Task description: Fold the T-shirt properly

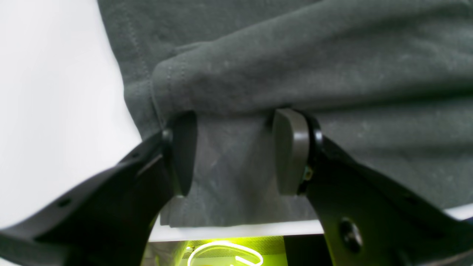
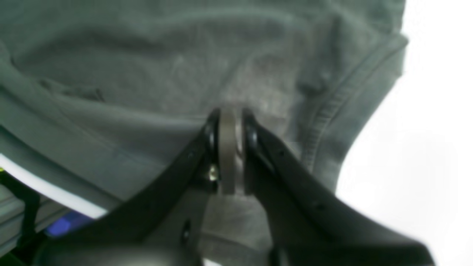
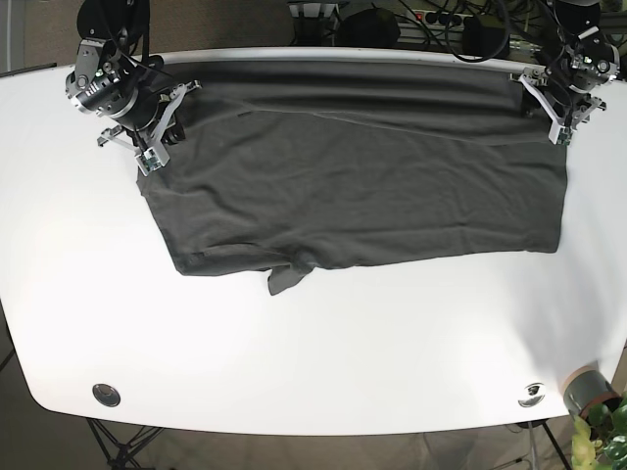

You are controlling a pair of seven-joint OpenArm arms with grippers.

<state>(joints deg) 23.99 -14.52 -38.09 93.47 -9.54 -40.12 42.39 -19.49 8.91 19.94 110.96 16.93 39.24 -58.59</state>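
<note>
My right gripper (image 2: pixel 232 147) is shut just above the blurry T-shirt (image 3: pixel 362 176) hem, left gripper (image 1: pixel 236 151) has its jaws apart straddling a fold on the counter (image 3: pixel 294 362).

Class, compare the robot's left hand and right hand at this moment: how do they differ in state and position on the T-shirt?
The left hand is open, its pads apart with dark cloth lying between them; the right hand is shut, pads pressed together just above the cloth. In the base view, the left hand sits at the T-shirt's right edge, the right hand at its left. Both work near the far edge of the white table.
</note>
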